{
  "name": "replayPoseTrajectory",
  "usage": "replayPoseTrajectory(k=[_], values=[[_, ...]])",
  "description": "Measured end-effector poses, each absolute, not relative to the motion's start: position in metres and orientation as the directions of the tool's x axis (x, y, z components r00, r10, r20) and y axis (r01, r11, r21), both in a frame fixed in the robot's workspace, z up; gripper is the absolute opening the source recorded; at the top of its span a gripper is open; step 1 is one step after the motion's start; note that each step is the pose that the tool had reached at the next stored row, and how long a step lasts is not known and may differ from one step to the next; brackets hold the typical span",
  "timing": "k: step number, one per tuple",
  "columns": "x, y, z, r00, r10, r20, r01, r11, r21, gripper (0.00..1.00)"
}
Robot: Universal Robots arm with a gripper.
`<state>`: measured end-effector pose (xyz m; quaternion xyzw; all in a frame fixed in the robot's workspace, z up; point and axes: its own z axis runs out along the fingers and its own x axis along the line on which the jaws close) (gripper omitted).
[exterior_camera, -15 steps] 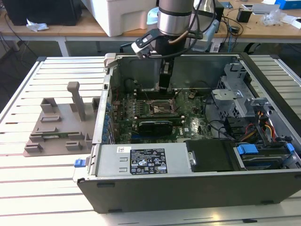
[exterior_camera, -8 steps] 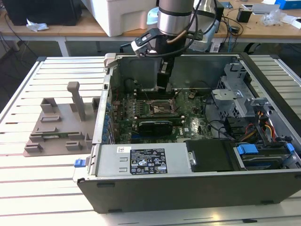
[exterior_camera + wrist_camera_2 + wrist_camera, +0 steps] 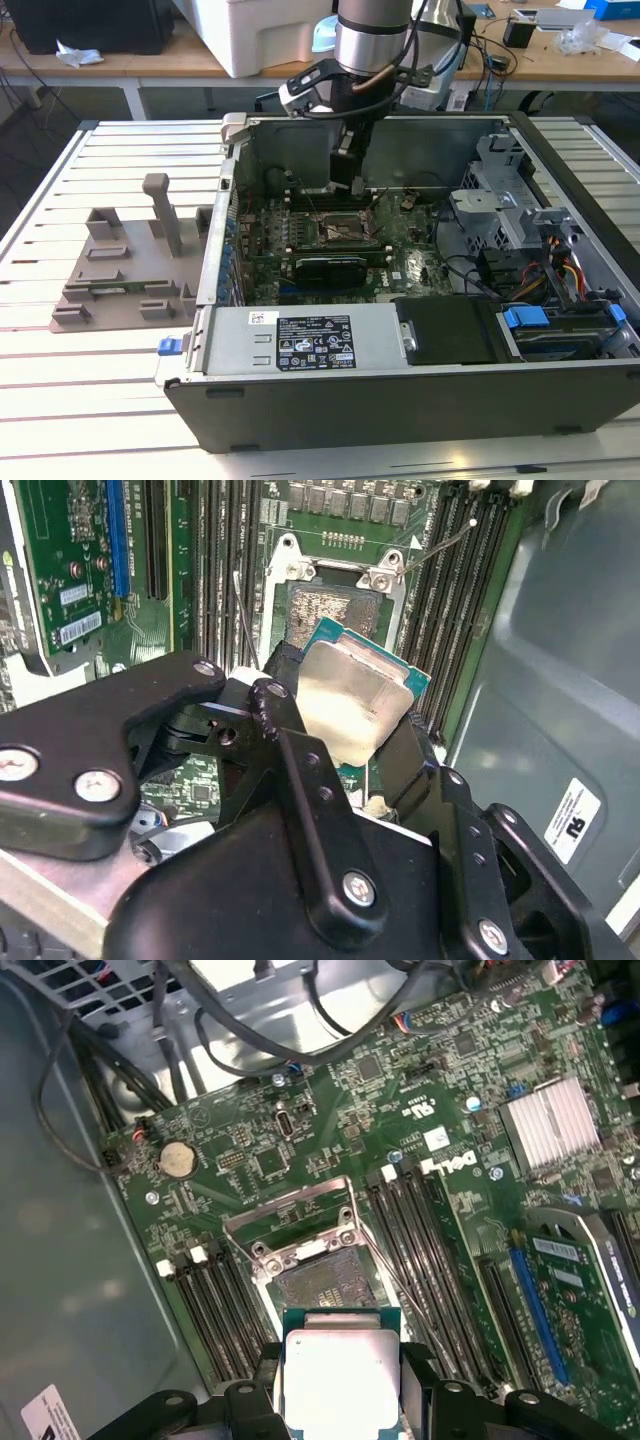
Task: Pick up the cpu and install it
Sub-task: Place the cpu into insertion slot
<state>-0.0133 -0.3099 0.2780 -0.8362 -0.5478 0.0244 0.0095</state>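
The gripper (image 3: 345, 712) is closed on the cpu (image 3: 352, 692), with a black finger (image 3: 283, 675) pressing on each side of it. The cpu hangs near the open socket (image 3: 322, 1278) on the green board (image 3: 300, 1140), but it is not in it. In the exterior view the arm (image 3: 372, 40) reaches down into the open computer case (image 3: 400, 400).

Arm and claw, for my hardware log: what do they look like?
The arm is a silvery-grey cylinder with a black joint below it, and black cables run alongside. In the second wrist view the claw is matte black, built of angular hinged links fastened with silver screws.
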Motion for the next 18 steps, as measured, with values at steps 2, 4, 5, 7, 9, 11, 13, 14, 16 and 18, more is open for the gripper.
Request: replayPoseTrajectory(k=[2,4,5,7,9,11,13,14,16,18], values=[[-0.0133,-0.3099,0.278,0.416,0.909,-0.031,0.908,-0.417,-0.042,0.55],[-0.0133,-0.3099,0.2781,0.438,0.899,-0.033,0.898,-0.439,-0.041,0.55],[-0.0133,-0.3099,0.2781,0.445,0.895,-0.033,0.894,-0.447,-0.041,0.55],[-0.0133,-0.3099,0.278,0.463,0.886,-0.034,0.885,-0.464,-0.041,0.55],[-0.0133,-0.3099,0.278,0.481,0.876,-0.035,0.875,-0.482,-0.04,0.55],[-0.0133,-0.3099,0.278,0.499,0.866,-0.036,0.865,-0.501,-0.04,0.55],[-0.0133,-0.3099,0.278,0.518,0.855,-0.037,0.854,-0.519,-0.039,0.55],[-0.0133,-0.3099,0.278,0.53,0.847,-0.038,0.846,-0.532,-0.038,0.55],[-0.0133,-0.3099,0.278,0.557,0.829,-0.04,0.829,-0.559,-0.037,0.55],[-0.0133,-0.3099,0.278,0.573,0.819,-0.041,0.818,-0.574,-0.037,0.55]])
